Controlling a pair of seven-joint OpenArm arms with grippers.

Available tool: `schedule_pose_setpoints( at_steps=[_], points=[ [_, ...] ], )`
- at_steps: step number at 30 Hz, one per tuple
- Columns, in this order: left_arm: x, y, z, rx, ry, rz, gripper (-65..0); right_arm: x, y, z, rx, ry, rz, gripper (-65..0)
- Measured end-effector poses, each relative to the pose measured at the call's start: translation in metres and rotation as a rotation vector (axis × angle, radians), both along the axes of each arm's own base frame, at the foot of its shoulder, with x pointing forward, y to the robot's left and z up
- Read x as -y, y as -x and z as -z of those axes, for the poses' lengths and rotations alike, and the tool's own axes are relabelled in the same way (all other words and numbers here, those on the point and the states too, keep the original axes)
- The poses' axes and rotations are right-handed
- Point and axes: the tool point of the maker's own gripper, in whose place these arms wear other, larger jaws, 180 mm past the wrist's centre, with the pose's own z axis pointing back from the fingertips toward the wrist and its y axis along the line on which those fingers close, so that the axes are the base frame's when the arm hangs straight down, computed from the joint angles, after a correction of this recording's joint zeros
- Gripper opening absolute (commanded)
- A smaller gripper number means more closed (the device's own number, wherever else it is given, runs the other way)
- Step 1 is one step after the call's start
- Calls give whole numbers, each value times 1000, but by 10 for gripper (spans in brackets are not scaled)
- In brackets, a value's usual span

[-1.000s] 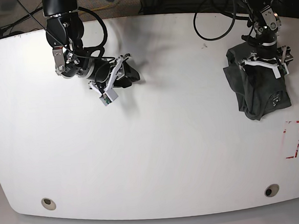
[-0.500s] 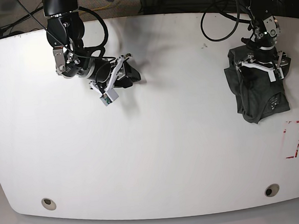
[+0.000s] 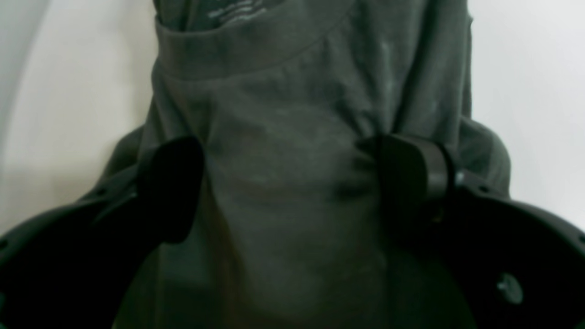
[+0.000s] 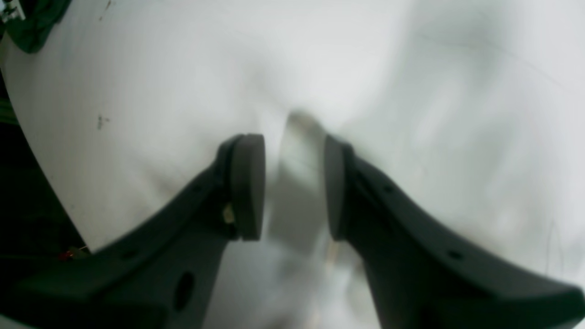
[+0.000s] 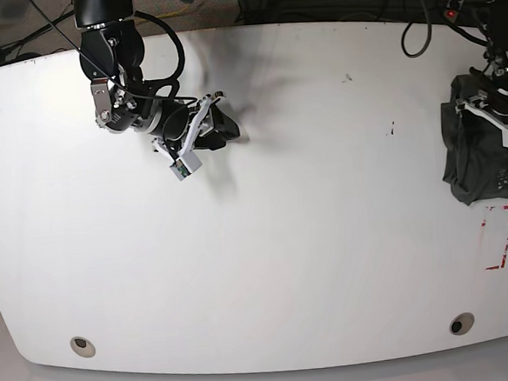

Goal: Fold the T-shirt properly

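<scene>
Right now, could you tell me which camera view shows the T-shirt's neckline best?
The left wrist view: the T-shirt fills the frame there, and its collar band is sharp and close. The base view shows only a small folded bundle near the table's right edge. The right wrist view catches just a dark scrap in its top-left corner.

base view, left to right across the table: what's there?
Round hole near the table's front-left corner → right gripper, black with white trim → small black mark on the white table → round hole near the front right → folded dark charcoal-grey T-shirt.
</scene>
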Motion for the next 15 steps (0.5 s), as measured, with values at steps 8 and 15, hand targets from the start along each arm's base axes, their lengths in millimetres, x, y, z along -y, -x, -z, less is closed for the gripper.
schedule_pose_setpoints(
  at_steps=[8, 15],
  points=[
    [-50, 13, -4, -117, -30, 52, -89, -1, 0, 0, 2, -4, 1, -447],
    [-84, 35, -7, -192, -65, 27, -89, -1, -1, -1, 4, -6, 2, -447]
  ],
)
